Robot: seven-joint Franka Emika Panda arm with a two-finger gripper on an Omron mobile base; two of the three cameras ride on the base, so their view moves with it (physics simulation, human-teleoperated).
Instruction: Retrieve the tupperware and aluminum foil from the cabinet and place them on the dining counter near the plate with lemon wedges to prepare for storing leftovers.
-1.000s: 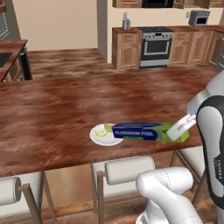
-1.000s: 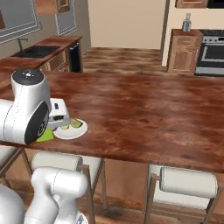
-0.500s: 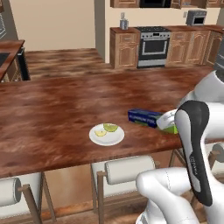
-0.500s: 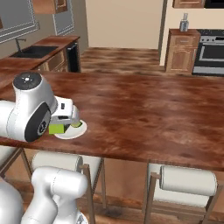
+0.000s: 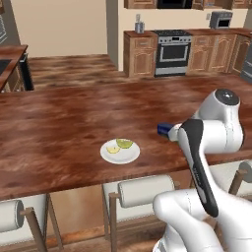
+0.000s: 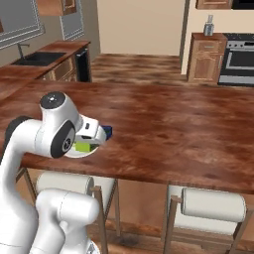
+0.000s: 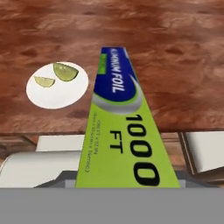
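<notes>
Where aluminum foil [image 7: 120, 131] hangs, plate [image 7: 56, 85] beside

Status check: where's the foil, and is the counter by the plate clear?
Gripper holding aluminum foil, carried above dining counter. Plate with lemon wedges beside it, apart. Nothing else on the wood nearby; tupperware not seen here.

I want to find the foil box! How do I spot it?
Look at the long dark reddish-brown dining counter. Near its front edge sits a white plate with lemon wedges. The aluminum foil is the long slim carton beside it, blue and green, lettered "ALUMINUM FOIL" and "1000 FT".
</notes>
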